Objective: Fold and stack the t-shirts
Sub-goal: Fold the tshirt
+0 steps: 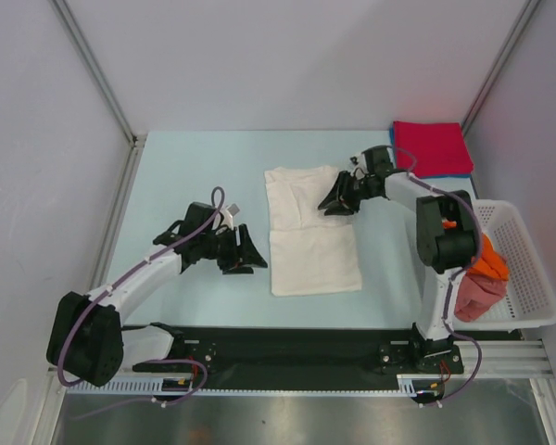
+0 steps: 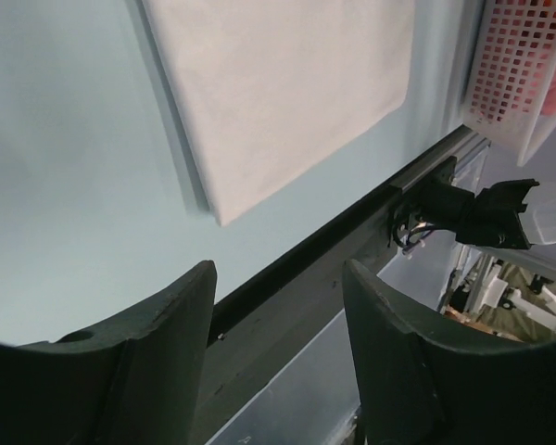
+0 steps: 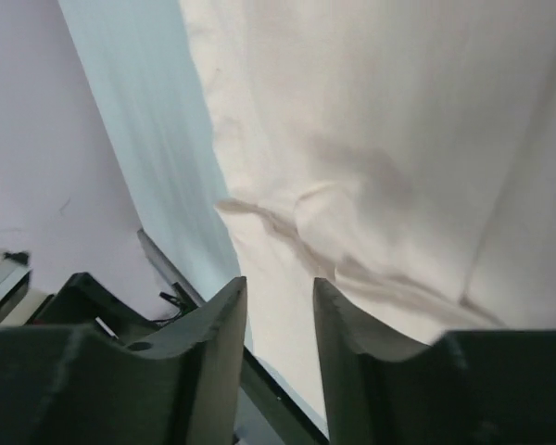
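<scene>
Left gripper [image 1: 252, 252] open, empty, just beside white tee [image 1: 310, 243]; right gripper [image 1: 334, 204] slightly open, empty, over its far half. Tee flat, soft, light (probably limp when lifted): better to pinch at a corner.

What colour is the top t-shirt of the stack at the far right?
The top t-shirt is red; top external view.

top: high overhead, whole table [image 1: 185, 167] | wrists: close, oblique, sharing white t-shirt [image 2: 287, 93]
</scene>
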Robot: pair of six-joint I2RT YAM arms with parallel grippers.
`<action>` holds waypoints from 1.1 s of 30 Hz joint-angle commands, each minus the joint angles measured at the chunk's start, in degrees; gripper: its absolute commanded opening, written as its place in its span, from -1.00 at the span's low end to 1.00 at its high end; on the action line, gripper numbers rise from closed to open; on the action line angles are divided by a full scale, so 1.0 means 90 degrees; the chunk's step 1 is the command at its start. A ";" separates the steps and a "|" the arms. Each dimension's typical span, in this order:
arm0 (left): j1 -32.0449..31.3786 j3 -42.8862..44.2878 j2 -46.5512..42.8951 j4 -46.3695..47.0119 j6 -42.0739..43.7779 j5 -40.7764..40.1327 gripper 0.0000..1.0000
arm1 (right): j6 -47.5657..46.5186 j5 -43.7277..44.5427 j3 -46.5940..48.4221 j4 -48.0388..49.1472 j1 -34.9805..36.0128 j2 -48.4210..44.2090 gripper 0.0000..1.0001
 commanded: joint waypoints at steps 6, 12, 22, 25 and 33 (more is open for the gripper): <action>0.0005 -0.1659 -0.0080 0.3136 -0.3292 0.0293 0.23 | -0.0364 0.1897 -0.1184 -0.1802 -0.0453 -0.2722 0.35; -0.0628 -0.1984 -0.0099 0.3788 -0.4926 -0.0673 0.28 | 0.0691 0.2795 -0.3710 -0.1432 -0.0375 -0.4793 0.61; -0.1449 -0.2548 0.0096 0.3729 -0.6653 -0.1689 0.29 | 0.2634 0.3110 -0.6301 -0.0865 -0.0365 -0.7667 0.42; -0.1654 -0.2667 0.0144 0.3778 -0.6889 -0.1943 0.27 | 0.3073 0.2992 -0.6780 -0.0738 -0.0326 -0.7989 0.29; -0.1919 -0.2794 0.0301 0.3739 -0.7251 -0.2187 0.24 | 0.3807 0.3011 -0.7553 -0.0494 -0.0306 -0.8742 0.23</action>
